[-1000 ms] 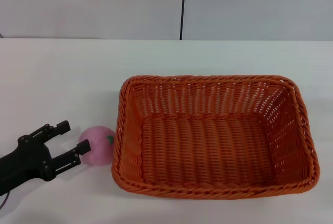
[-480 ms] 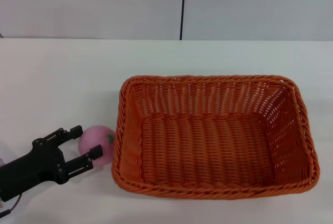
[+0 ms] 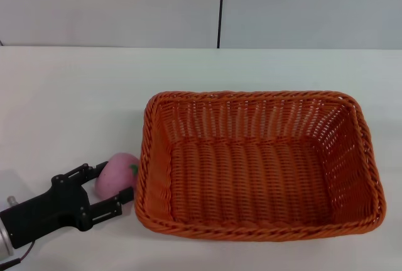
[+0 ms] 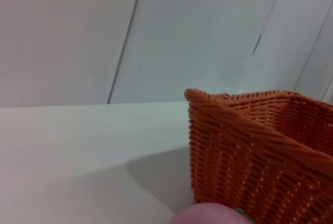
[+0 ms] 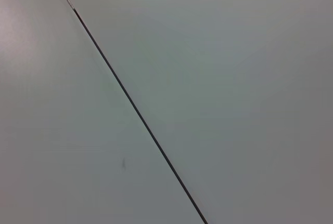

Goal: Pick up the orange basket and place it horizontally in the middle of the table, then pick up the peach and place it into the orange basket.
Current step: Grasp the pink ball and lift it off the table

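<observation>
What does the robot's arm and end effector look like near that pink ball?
The left end effector is matte black, with two slim, angular fingers on a blocky black body. Behind it the wrist turns silver-grey, and a thin dark cable trails at the picture's edge. No markings show. The right arm is out of view.

No text, label, brand, number or sign can be read anywhere in these views, neither on the orange basket, nor on the peach beside it, nor on the tabletop.
</observation>
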